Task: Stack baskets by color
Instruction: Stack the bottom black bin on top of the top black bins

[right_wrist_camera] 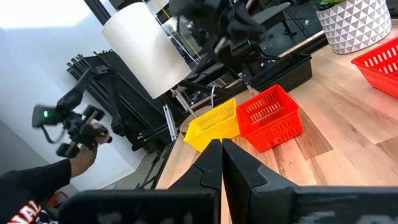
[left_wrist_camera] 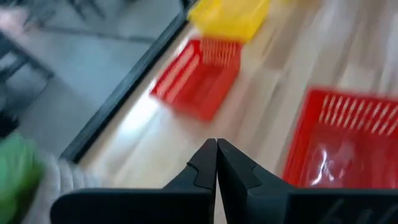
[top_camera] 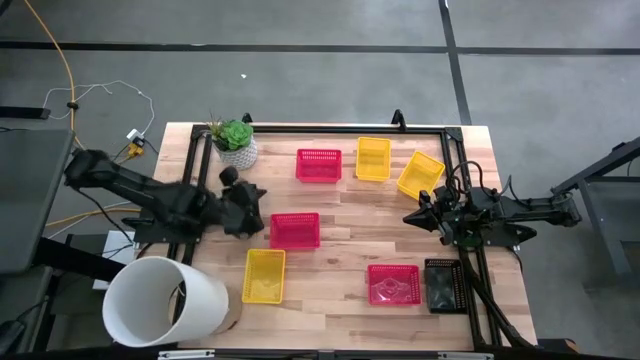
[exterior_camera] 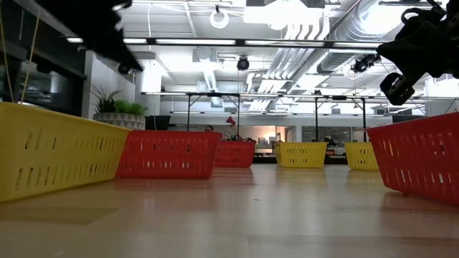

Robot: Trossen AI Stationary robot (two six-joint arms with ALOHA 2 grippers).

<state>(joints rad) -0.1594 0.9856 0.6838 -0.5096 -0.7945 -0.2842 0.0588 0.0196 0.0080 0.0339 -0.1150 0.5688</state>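
While your left gripper (top_camera: 262, 224) and right gripper (top_camera: 408, 216) hover pinched together and empty, the baskets lie scattered; the black basket (top_camera: 443, 284) at four o'clock sits beside the right arm's frame.

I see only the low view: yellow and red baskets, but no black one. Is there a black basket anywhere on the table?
Observer: Yes. One black basket sits at the table's right edge, close beside a red basket.
Operator: Does the left gripper hold anything?
Observer: No. The left gripper is shut and empty. It is above the wood between the plant pot and the middle red basket.
Operator: And the right one?
Observer: The right gripper is also shut and empty. It is over bare table at the right side.
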